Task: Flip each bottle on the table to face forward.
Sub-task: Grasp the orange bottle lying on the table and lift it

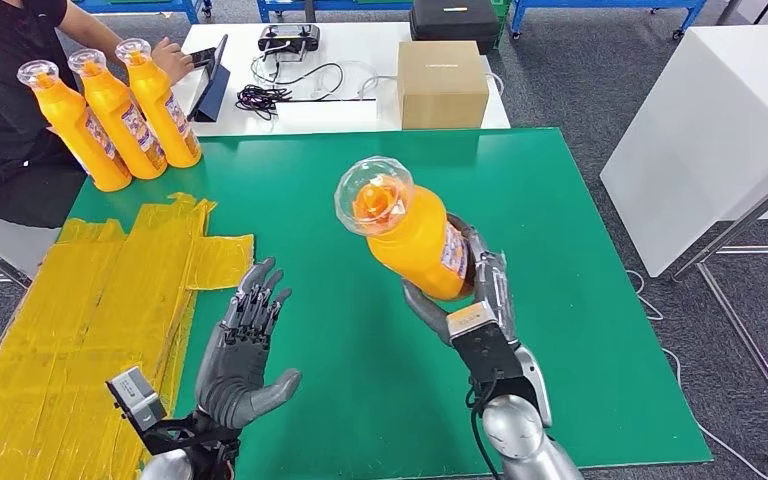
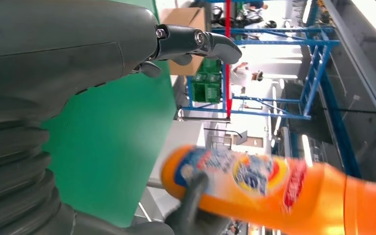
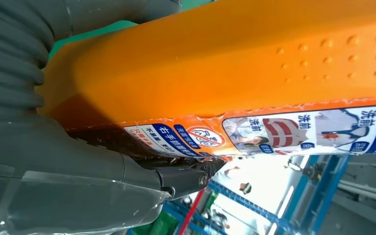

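Note:
My right hand [image 1: 475,295] grips an orange bottle [image 1: 415,235] with a clear domed cap, lifted above the green mat and tilted with the cap toward me. The same bottle [image 3: 254,73] fills the right wrist view, label edge [image 3: 293,129] along its side, and it appears blurred in the left wrist view as the orange bottle [image 2: 274,188]. My left hand [image 1: 245,350] hovers over the mat's near left, palm up, fingers spread and holding nothing. Three more orange bottles [image 1: 110,115] stand in a row at the far left corner of the mat.
The green mat [image 1: 560,250] covers the table, with yellow sheets [image 1: 90,320] on its left part. A person in black [image 1: 10,90] sits at the far left, a hand on a tablet [image 1: 210,75]. A cardboard box [image 1: 442,85] and cables [image 1: 280,90] lie on the white table behind.

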